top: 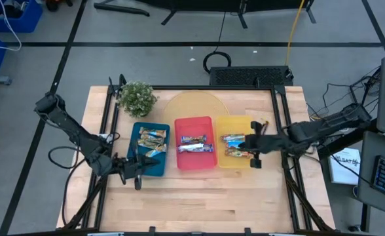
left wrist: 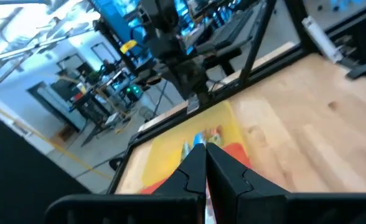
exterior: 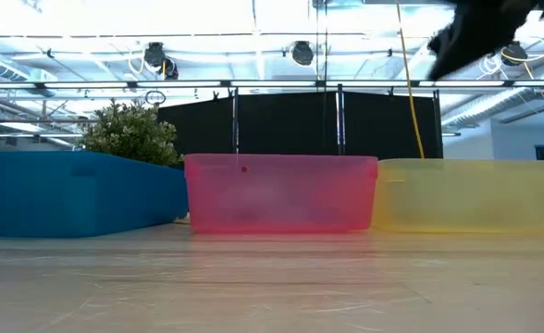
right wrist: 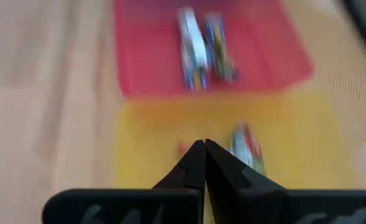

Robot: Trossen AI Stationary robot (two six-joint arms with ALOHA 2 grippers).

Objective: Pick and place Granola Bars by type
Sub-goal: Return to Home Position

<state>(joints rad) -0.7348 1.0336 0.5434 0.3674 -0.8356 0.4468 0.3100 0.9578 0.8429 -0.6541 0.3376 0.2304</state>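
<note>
Two granola bars [right wrist: 192, 45] lie in the red tray [right wrist: 145, 62] beyond my right gripper [right wrist: 203, 144], fingertips pinched together, empty, above the yellow tray [right wrist: 152, 130]. My left gripper [left wrist: 205, 148] is likewise pinched, empty.

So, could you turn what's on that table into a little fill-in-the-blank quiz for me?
1. Between the blue tray and the yellow tray stands the ____ tray.
2. The right claw, shut and empty, hangs over the ____ tray.
3. The left claw, also shut, is at the front of the ____ tray.
4. Behind the blue tray stands a leafy green ____.

Missing words: red, yellow, blue, plant.
</note>
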